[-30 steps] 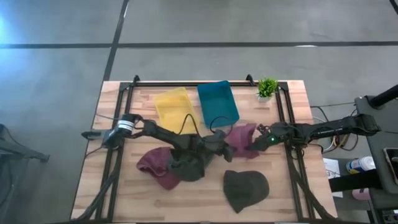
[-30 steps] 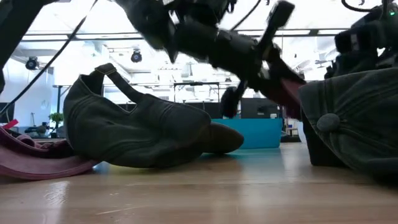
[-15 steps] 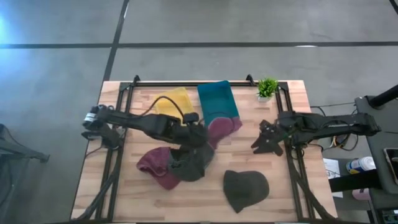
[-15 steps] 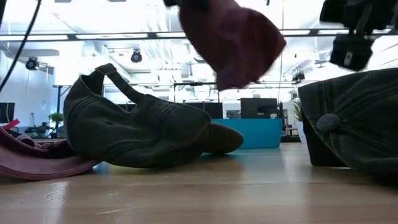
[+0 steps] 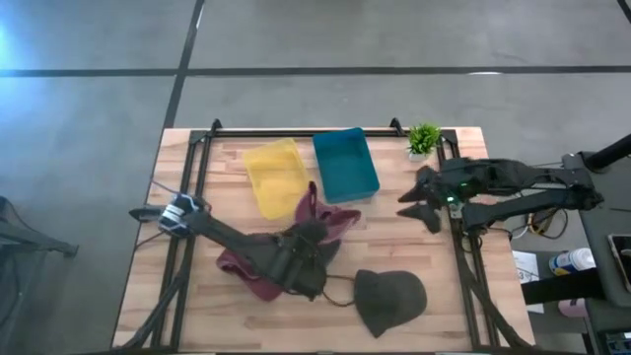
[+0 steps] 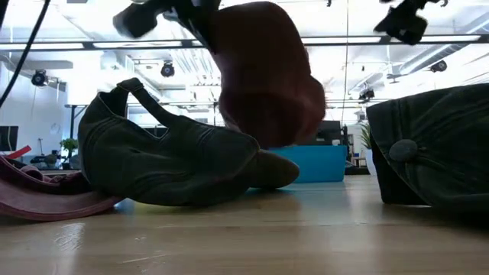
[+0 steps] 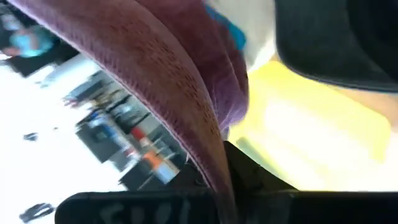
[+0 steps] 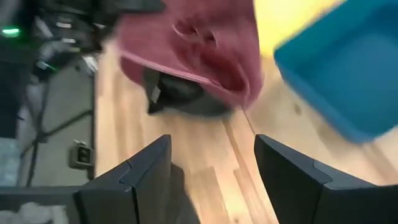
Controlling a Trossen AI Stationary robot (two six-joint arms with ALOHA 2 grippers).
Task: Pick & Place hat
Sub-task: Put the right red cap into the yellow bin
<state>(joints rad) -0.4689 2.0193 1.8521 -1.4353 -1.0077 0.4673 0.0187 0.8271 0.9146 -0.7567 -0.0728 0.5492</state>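
High: left gripper [image 5: 308, 229] mid-table, clamped on the soft maroon cloth hat [image 5: 330, 219], held up just beside yellow plastic bin [image 5: 273, 175] and teal plastic bin [image 5: 345, 164]. Right gripper [image 5: 419, 197] at right table edge, fingers spread, holding nothing. Low: maroon hat hangs clear of wood tabletop [image 6: 244, 237], behind dark grey-green cap [image 6: 168, 156]; second grey cap [image 6: 435, 145] fills right side. Left wrist: hat fabric blocks most of the view. Right wrist: wide gap between the fingers [image 8: 292, 174].

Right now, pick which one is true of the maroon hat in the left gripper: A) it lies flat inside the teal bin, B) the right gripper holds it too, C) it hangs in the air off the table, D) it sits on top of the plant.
C: the maroon hat dangles from the left gripper above the tabletop, while the right gripper stands open and apart.
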